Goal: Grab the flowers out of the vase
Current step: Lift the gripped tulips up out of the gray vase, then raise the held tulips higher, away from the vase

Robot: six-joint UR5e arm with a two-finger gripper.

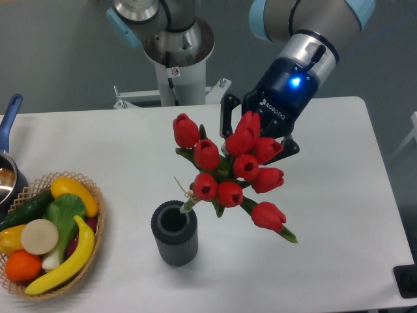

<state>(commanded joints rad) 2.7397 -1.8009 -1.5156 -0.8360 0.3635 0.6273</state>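
At frame centre, the black gripper (255, 140) pinches the flowers (231, 173), glossy red buds on green stems, tilted above the ribbed grey cylindrical vase (174, 233).

My end effector (255, 135) sits among the upper buds of the flowers (229, 175), its fingers mostly hidden behind the red heads. The bunch leans toward me, stems running down and away to the mouth of the vase (174, 233), which stands upright on the counter (339, 195) below my end effector
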